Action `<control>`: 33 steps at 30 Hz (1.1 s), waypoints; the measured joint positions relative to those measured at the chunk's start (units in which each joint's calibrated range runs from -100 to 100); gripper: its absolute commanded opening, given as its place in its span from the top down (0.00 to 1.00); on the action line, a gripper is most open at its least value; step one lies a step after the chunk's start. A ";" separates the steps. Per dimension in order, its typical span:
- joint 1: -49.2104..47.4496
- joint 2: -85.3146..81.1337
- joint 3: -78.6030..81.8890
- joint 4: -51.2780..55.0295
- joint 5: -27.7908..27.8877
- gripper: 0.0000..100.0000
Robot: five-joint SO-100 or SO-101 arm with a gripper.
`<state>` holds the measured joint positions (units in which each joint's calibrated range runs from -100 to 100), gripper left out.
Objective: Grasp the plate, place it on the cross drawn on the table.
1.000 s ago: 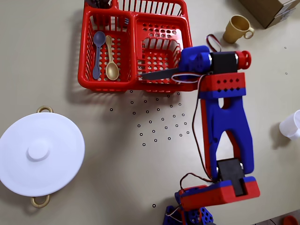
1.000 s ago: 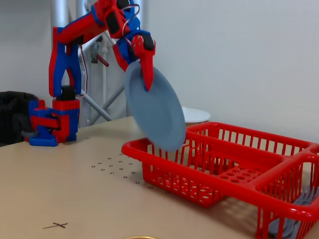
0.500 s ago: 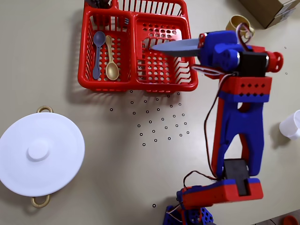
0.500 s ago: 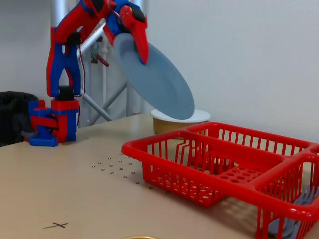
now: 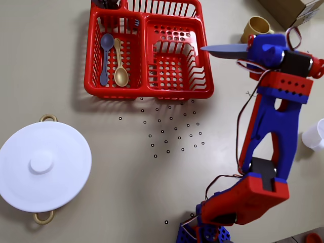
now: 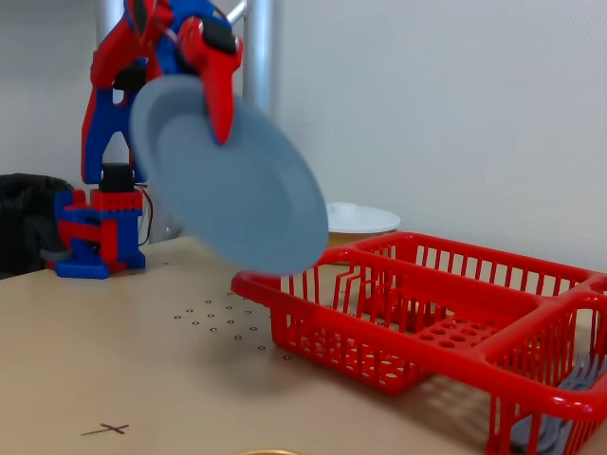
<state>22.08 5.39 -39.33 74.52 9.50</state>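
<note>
My gripper [image 5: 251, 49] is shut on the rim of the slate blue-grey plate [image 5: 225, 49] and holds it in the air, tilted on edge, just right of the red rack. In the fixed view the plate [image 6: 228, 180] hangs above the table [image 6: 114, 351] with a red finger [image 6: 220, 95] across its face, and the gripper [image 6: 211, 100] grips its upper edge. The pencilled cross [image 6: 106, 429] lies on the table at the front left of that view, well below and apart from the plate. In the overhead view a faint cross mark [image 5: 248, 93] shows beside the arm.
The red dish rack [image 5: 148, 92] holds two spoons [image 5: 113, 58]. A white lid with a knob [image 5: 44, 164] lies at the left. A yellow cup [image 5: 256, 26] and a white cup [image 5: 315, 134] stand at the right. Black ring dots [image 5: 172, 129] mark the middle.
</note>
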 measured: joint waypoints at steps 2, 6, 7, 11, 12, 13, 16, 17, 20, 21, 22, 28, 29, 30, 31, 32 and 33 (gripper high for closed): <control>2.37 2.78 0.00 -2.80 1.07 1.00; 7.74 7.52 0.00 -6.09 2.54 1.00; 8.92 8.50 0.00 -6.09 2.98 1.00; 11.83 10.21 2.17 -9.78 4.88 1.00; 12.20 10.13 4.25 -12.18 4.98 1.00; 12.38 10.13 6.60 -14.58 4.93 1.00; 12.65 11.52 11.30 -18.35 5.32 1.00; 12.65 11.52 13.29 -20.27 5.37 1.00; 12.74 11.03 25.59 -32.93 5.32 1.00; 12.93 11.03 30.65 -37.50 5.13 1.00; 13.29 11.03 33.82 -41.35 5.18 1.00; 13.20 8.42 41.14 -44.79 6.11 1.00; 13.11 7.35 43.31 -45.83 6.69 1.00; 13.11 6.21 45.75 -47.36 7.47 1.00; 13.02 5.15 48.46 -49.20 8.25 1.00; 13.02 4.08 51.72 -52.00 8.89 1.00; 13.02 3.27 55.06 -55.05 9.43 1.00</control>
<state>35.09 8.66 15.73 19.47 18.93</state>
